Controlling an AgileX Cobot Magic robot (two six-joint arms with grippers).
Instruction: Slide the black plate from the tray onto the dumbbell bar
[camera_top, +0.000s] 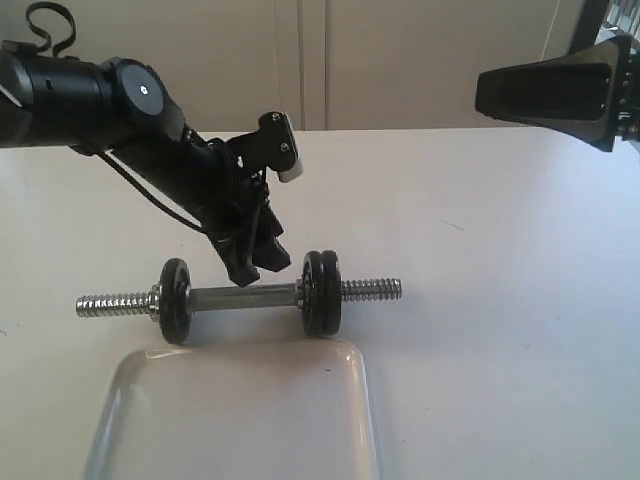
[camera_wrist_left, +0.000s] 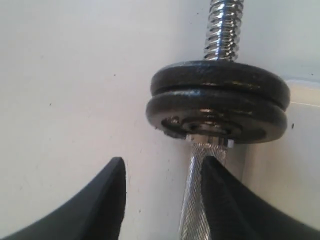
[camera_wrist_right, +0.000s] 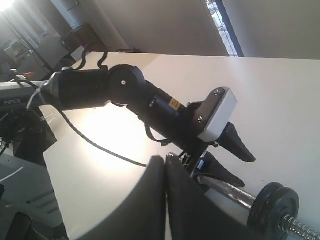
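The dumbbell bar (camera_top: 245, 297) lies on the white table just behind the tray (camera_top: 240, 415), which holds nothing. One black disc (camera_top: 175, 300) sits on the bar's left side. Two black plates (camera_top: 322, 292) sit pressed together on its right side, and I cannot tell which is the task's black plate. My left gripper (camera_top: 257, 268) hangs over the bar's knurled middle (camera_wrist_left: 196, 200), open; the bar runs between the jaws close beside one finger (camera_wrist_left: 225, 200). The paired plates (camera_wrist_left: 217, 100) are just past the fingertips. My right gripper (camera_wrist_right: 165, 159) is shut and empty, raised at the upper right (camera_top: 482, 92).
The threaded ends of the bar (camera_top: 372, 290) stick out past the discs on both sides. The left arm (camera_top: 150, 120) reaches in from the upper left with a loose cable. A pale wall stands behind the table's far edge.
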